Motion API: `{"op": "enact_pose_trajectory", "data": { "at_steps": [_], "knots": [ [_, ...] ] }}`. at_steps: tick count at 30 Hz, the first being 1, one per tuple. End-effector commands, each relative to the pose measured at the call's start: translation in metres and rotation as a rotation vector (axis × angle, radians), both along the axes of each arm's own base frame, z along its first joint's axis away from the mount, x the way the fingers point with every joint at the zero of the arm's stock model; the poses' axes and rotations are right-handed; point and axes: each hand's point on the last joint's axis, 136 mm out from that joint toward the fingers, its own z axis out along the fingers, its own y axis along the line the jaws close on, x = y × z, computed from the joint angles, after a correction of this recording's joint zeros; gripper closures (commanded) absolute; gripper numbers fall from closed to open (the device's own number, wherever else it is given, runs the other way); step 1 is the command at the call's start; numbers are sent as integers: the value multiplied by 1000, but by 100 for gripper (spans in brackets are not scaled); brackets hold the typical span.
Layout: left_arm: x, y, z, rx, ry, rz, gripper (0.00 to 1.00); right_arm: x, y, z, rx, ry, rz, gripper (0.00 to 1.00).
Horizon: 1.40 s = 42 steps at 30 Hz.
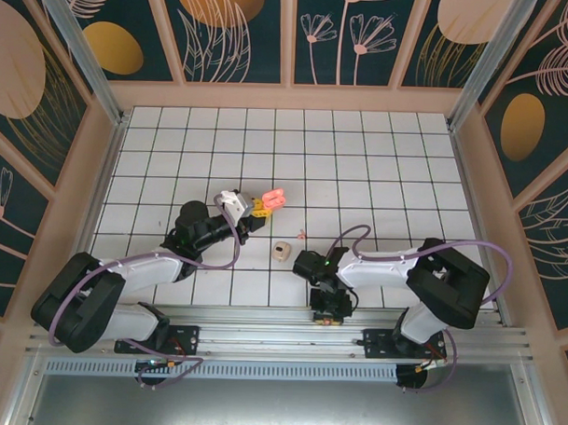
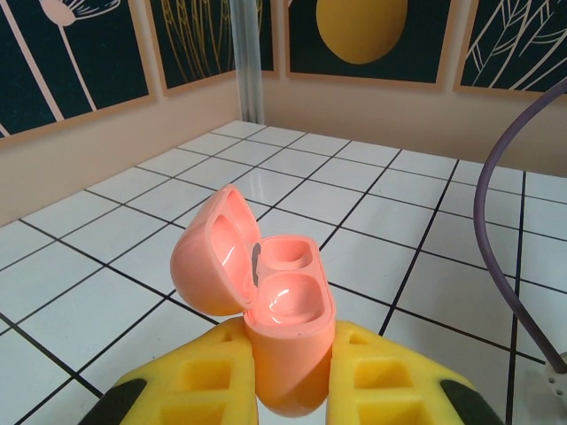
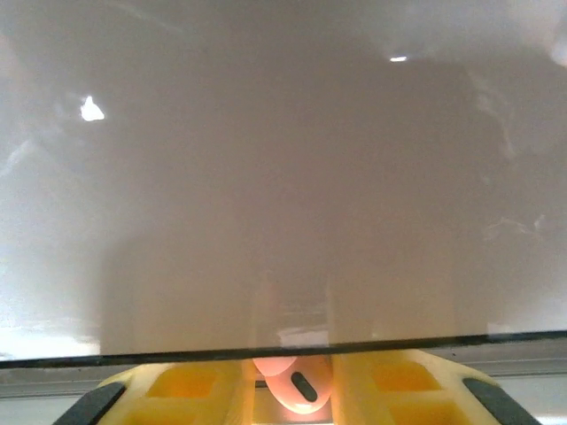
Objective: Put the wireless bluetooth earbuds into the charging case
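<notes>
The right wrist camera sits so close to the pale floor that most of its picture is a blurred, glossy sheen. The right gripper is cut off by the lower edge, leaving just the yellow fingers at the bottom. Between them sits a pink earbud, bearing a dark oval mark and filling the gap, so the jaws look pinched on it. From above, this gripper is small and dark against the near rail, and its load cannot be made out. The right arm is folded back, with its wrist turned toward the near edge of the tiled table.

The left arm reaches toward mid-table. The left gripper is clamped on the base of the salmon-pink charging case, held up off the tiles with its lid hinged open to the left. Both wells are bare.

A cream case lies on the tiles between the arms. A tiny pink speck near it is too small to identify.
</notes>
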Motion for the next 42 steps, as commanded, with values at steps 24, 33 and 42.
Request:
{"op": "enact_pose_trajectory", "data": {
  "at_steps": [24,33,42],
  "knots": [
    [-15,-9,6,-22,-50,-96,95,126,8,121,236,-559,-65,82],
    [-30,-21,0,-4,-23,-228,95,202,24,232,236,-1059,209,82],
    [-37,-27,2,0,-3,-304,94,218,65,273,179,-1303,587,82]
  ]
}}
